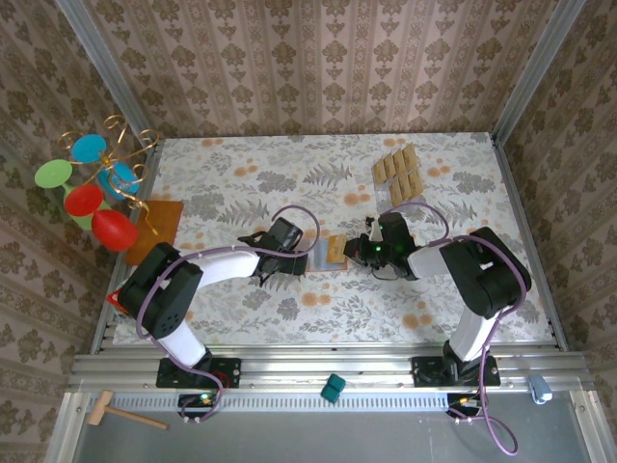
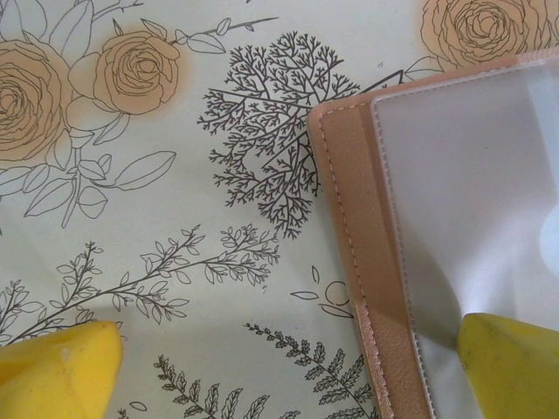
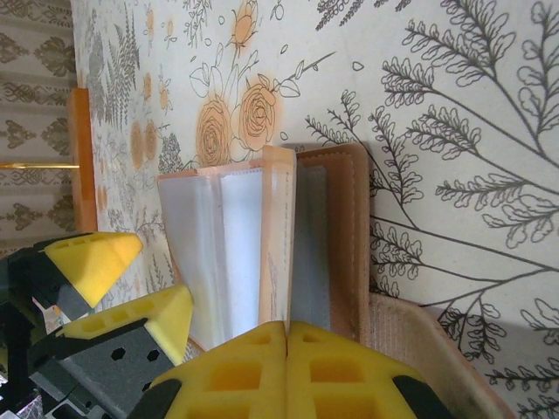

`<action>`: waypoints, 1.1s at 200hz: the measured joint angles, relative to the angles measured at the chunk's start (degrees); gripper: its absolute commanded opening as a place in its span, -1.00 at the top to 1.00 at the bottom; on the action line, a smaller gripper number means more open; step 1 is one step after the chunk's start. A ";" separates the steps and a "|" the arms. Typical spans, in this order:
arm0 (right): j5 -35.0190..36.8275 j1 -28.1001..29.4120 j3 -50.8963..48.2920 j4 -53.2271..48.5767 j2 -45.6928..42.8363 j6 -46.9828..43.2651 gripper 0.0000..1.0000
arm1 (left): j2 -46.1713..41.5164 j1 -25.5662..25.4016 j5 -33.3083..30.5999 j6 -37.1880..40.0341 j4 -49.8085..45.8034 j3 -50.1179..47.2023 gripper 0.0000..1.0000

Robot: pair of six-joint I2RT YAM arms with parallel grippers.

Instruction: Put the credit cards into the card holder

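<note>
Salmon-brown leather-like folding card holder (image 2: 349,227) lies open on the floral table (image 1: 241,299), mid-frame in the top view. Small tan rectangular credit cards (image 1: 397,174) sit upper right, close together. Left tool (image 2: 284,367) is spread, one yellow fingertip (image 2: 515,358) over a clear pocket; right tool (image 3: 288,358) is pressed together at an upright peach leaf.

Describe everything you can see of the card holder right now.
The card holder lies open on the floral tablecloth, between the two grippers. Its outside is salmon-brown and leather-like with stitched edges; inside are clear plastic pockets over grey lining. One fingertip of the open left gripper rests on a pocket. A thin tan card stands on edge at its fold, apparently pinched by the shut right gripper.
</note>
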 measured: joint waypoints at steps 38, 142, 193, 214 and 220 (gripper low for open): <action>-0.68 -0.07 0.00 -0.07 -0.85 0.00 1.00 | 0.00 0.04 0.00 0.00 0.00 0.00 -1.00; -2.21 3.63 2.21 3.08 -0.15 -0.13 1.00 | 0.00 0.04 0.02 0.00 0.00 0.00 -1.00; -2.56 4.92 2.62 5.64 3.30 0.02 1.00 | 0.00 0.04 0.02 0.00 0.00 -0.02 -1.00; -2.69 4.92 2.62 6.80 3.43 0.00 1.00 | 0.00 0.04 0.02 0.00 0.00 -0.02 -1.00; -2.67 4.92 2.62 7.06 3.43 -0.02 1.00 | 0.00 0.04 0.02 0.00 0.02 -0.02 -1.00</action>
